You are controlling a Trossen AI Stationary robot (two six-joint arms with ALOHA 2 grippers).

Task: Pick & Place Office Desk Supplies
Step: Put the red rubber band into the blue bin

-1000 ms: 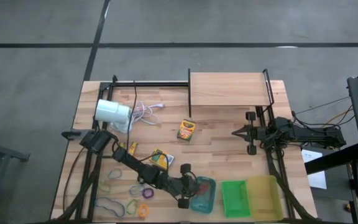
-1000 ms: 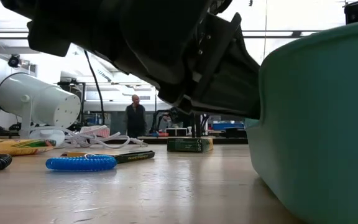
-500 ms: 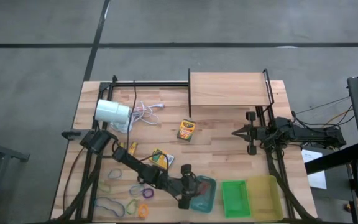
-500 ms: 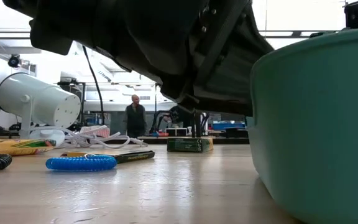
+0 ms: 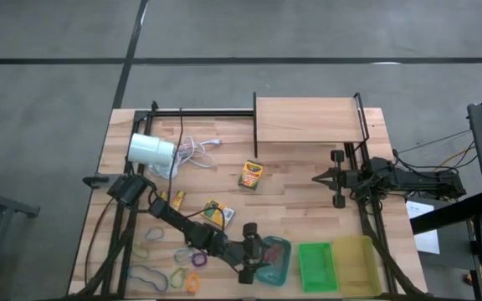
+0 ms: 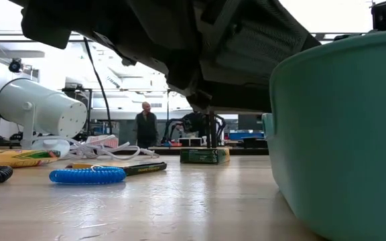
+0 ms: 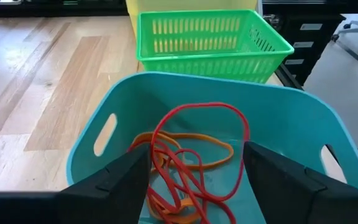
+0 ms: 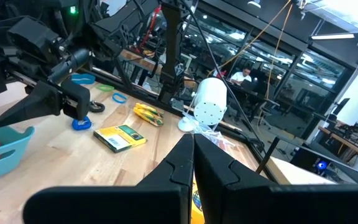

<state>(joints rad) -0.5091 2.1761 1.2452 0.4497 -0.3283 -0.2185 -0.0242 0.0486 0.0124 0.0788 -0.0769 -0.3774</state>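
Wooden table fills the high view: the left arm reaches diagonally to the teal tray, its left claw at the tray's rim. One crayon box lies mid-table, long axis roughly up the picture. The right arm rests folded by the shelf, right claw closed and empty.

Low view: a blue coil lies flat, lengthwise across the picture.

Left wrist view: fingers spread wide, holding nothing, over red and orange loops tangled in the tray.

Right wrist view: another crayon box lies flat.
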